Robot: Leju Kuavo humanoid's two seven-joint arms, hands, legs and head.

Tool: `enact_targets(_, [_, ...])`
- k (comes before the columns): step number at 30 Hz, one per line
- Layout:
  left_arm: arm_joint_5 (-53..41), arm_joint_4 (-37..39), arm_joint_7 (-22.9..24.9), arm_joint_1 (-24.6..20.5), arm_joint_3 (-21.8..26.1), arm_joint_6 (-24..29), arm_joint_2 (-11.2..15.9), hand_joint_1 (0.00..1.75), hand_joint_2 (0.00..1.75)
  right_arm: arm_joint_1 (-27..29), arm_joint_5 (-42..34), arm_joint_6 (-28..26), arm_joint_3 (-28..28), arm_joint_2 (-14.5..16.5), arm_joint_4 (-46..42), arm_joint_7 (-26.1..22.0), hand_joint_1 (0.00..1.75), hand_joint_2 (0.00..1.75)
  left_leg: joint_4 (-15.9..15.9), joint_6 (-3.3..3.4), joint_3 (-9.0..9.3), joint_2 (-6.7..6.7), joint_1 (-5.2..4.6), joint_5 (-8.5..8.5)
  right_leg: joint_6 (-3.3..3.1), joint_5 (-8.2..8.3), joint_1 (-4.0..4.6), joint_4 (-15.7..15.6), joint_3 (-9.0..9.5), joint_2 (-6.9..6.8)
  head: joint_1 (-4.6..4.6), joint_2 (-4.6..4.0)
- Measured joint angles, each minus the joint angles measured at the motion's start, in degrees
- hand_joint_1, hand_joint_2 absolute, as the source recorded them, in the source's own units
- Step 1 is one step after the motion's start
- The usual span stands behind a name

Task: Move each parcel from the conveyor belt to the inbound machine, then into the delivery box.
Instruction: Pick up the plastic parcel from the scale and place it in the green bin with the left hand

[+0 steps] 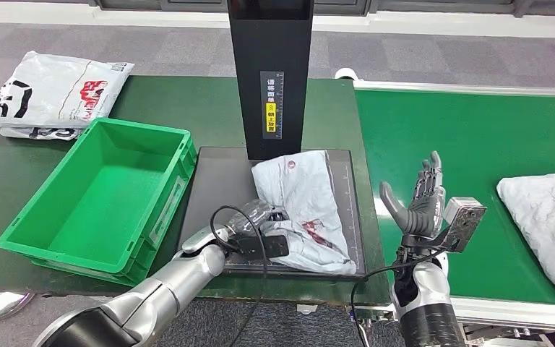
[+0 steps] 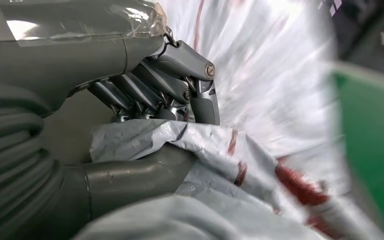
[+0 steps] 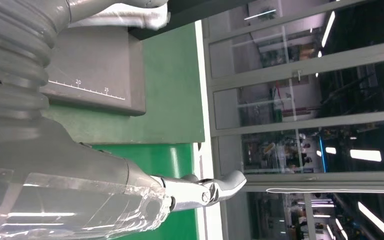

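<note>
The left hand [image 1: 260, 217] gripped the grey parcel [image 1: 305, 206] on the black scanner plate [image 1: 213, 188]. The right hand [image 1: 415, 199] hung open above the green conveyor belt [image 1: 470, 137]. A green crate [image 1: 101, 199] sat on the dark green table [image 1: 188, 101], near its front edge.

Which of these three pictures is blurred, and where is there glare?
Left wrist view: the parcel beyond the left hand is streaked with motion blur, though the fingers are sharp. Right wrist view: bright ceiling lights glare behind the glass. Head view: sharp, evenly lit.

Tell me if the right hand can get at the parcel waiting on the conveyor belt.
Probably yes: the right hand is raised, holding nothing, over the conveyor belt, and bare belt lies between it and the grey parcel.
</note>
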Motion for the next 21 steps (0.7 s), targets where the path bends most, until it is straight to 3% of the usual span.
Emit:
enact_targets(3, [5.7, -4.0, -1.2, 0.4, 4.5, 1.6, 0.6, 1.75, 1.75, -0.4, -0.9, 0.0, 0.0, 0.0, 0.6, -0.4, 0.00, 1.75, 0.0, 0.00, -0.02, 0.00, 0.00, 0.00, 0.00, 0.00, 0.00, 0.0, -0.02, 0.00, 0.01, 0.00])
enact_targets(5, [6.9, -8.2, -0.7, 0.9, 8.0, 5.7, 1.4, 1.75, 1.75, -0.5, -1.3, -0.1, 0.0, 0.0, 1.0, -0.6, 0.00, 1.75, 0.0, 0.00, -0.03, 0.01, 0.01, 0.00, 0.00, 0.00, 0.01, 0.0, -0.04, 0.02, 0.01, 0.00])
enact_targets(10, [0.1, -20.6, 5.1, 3.5, 15.3, 20.8, 5.0, 1.75, 1.75, 0.3, -2.1, 0.0, 0.0, 0.0, 1.2, -0.4, 0.00, 1.75, 0.0, -0.01, -0.03, 0.03, 0.01, 0.00, -0.06, -0.05, 0.02, 0.1, -0.10, 0.05, -0.01, 0.00])
enact_targets(13, [-7.8, -27.0, 7.5, 6.0, 20.4, 26.6, 7.1, 1.75, 1.75, 1.3, -2.0, 0.0, 0.0, 0.0, 1.2, 0.2, 0.00, 1.75, 0.0, -0.02, -0.04, 0.05, 0.02, -0.01, -0.11, -0.09, 0.02, 0.1, -0.14, 0.05, -0.01, 0.00])
enact_targets(15, [-15.5, -30.9, 6.9, 7.8, 25.7, 27.7, 7.7, 1.75, 1.75, 1.8, -1.9, 0.0, 0.0, -0.1, 1.2, 0.9, 0.00, 1.75, 0.0, -0.03, -0.08, 0.06, 0.02, -0.01, -0.12, -0.10, 0.02, 0.1, -0.19, 0.07, -0.01, 0.00])
enact_targets(21, [-34.2, -41.5, -0.8, 11.2, 48.8, 27.9, 5.9, 1.75, 1.75, 2.2, -1.6, 0.0, 0.0, -0.3, 1.2, 1.7, 0.00, 1.75, 0.0, -0.12, -0.10, 0.35, 0.02, -0.07, -0.13, -0.09, 0.01, 0.1, -0.32, 0.33, -0.01, 0.00])
